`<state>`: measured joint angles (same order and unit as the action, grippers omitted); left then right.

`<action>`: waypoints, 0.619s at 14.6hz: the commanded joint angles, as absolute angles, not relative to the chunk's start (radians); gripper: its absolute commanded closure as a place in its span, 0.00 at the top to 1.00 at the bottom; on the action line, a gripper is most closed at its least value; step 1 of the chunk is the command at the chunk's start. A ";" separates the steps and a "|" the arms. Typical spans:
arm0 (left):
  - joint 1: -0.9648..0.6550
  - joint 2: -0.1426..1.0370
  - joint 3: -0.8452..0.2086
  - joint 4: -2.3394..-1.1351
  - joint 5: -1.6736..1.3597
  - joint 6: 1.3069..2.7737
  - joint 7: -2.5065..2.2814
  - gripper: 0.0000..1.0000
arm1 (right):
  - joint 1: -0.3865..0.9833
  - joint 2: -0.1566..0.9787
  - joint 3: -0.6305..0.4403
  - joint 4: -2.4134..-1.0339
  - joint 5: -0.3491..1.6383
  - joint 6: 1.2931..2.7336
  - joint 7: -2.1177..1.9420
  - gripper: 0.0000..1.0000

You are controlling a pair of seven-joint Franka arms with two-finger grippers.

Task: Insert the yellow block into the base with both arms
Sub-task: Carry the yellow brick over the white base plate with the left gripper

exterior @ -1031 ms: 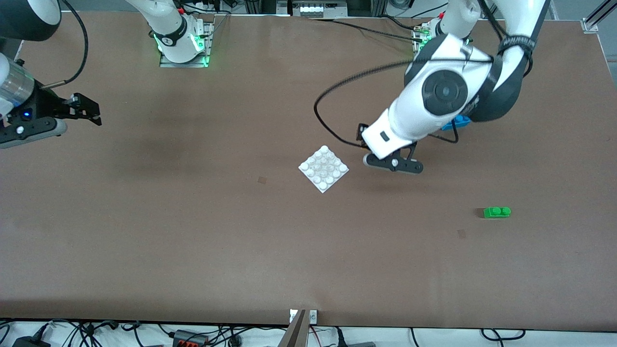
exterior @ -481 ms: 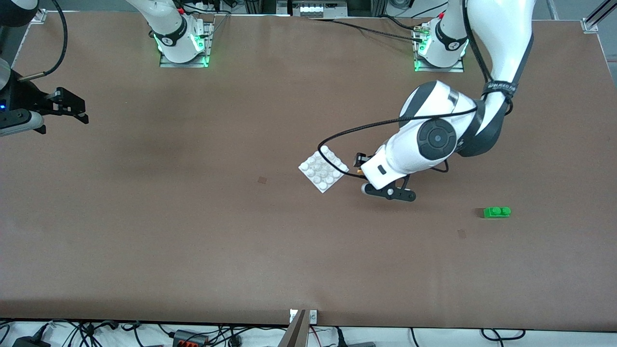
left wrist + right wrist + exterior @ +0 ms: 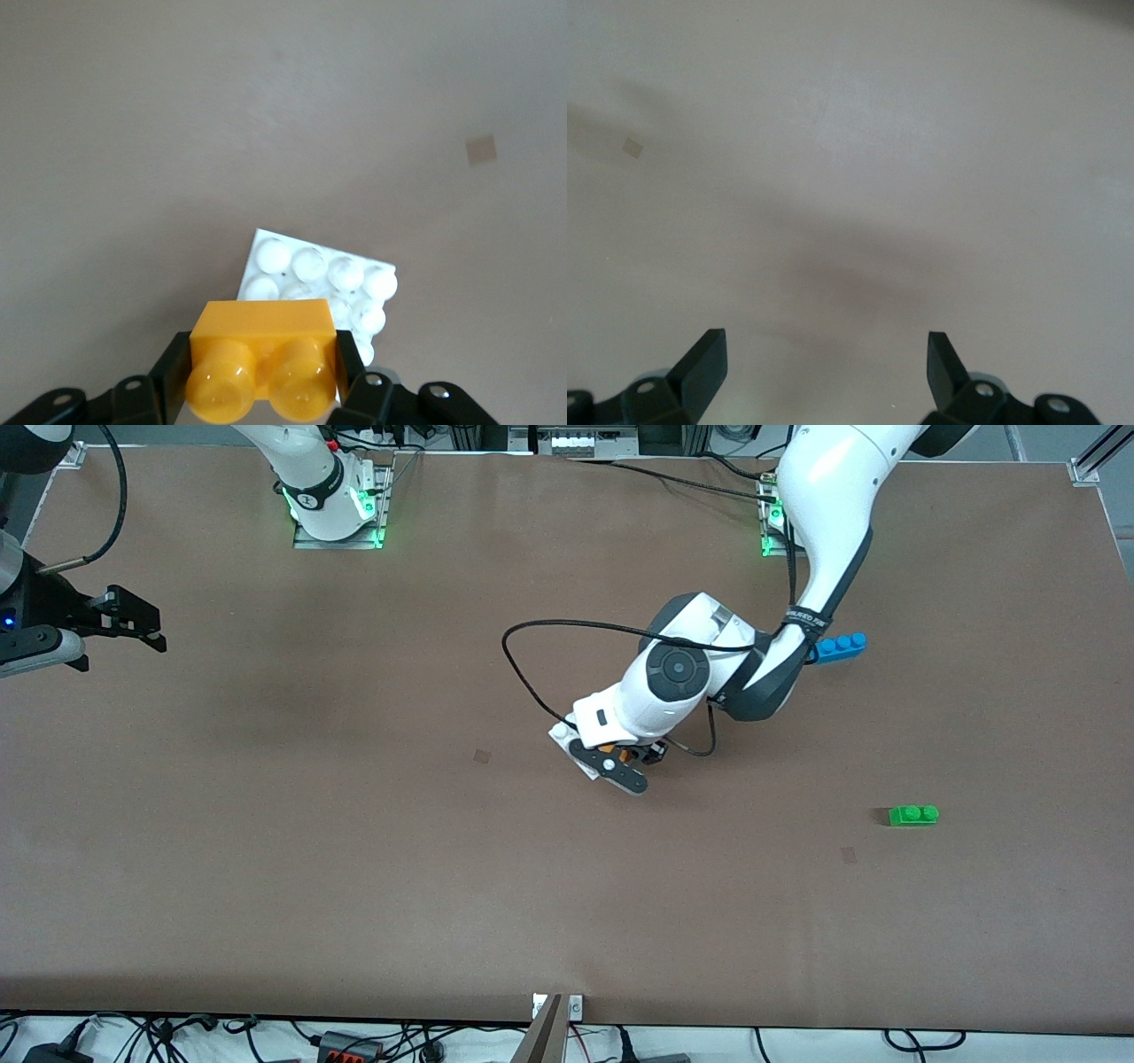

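My left gripper is shut on the yellow block, a small two-stud brick held between its black fingers. It hangs well above the white base, whose studs show past the block in the left wrist view. In the front view the left arm covers most of the base, and only a bit of orange shows at the jaws. My right gripper is open and empty, waiting at the right arm's end of the table; in its wrist view only bare table shows between the fingers.
A blue three-stud brick lies near the left arm's base. A green two-stud brick lies toward the left arm's end, nearer the front camera. A black cable loops from the left wrist above the table.
My left arm has swung toward the base with the yellow block and now covers most of the plate. The blue brick has come back into view. My right gripper has drawn back slightly.
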<state>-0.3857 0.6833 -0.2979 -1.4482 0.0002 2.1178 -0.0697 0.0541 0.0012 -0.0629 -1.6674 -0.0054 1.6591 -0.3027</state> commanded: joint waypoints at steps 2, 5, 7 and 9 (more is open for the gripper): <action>-0.411 0.664 -0.296 -1.511 0.018 2.117 0.009 0.38 | 0.048 -0.005 -0.058 -1.664 0.011 1.646 -0.310 1.00; -0.431 0.634 -0.288 -1.577 0.017 2.143 0.032 0.38 | 0.046 -0.005 -0.058 -1.666 0.011 1.646 -0.311 1.00; -0.437 0.632 -0.287 -1.606 0.017 2.146 0.043 0.38 | 0.046 -0.005 -0.060 -1.666 0.011 1.646 -0.310 1.00; -0.457 0.637 -0.285 -1.608 0.021 2.146 0.043 0.38 | 0.046 -0.005 -0.060 -1.666 0.011 1.646 -0.311 1.00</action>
<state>-0.4358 0.6741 -0.2989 -1.5603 0.0015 2.1284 0.0249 0.0541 0.0018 -0.0629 -1.6674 -0.0054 1.6583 -0.3027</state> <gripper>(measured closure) 0.322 0.000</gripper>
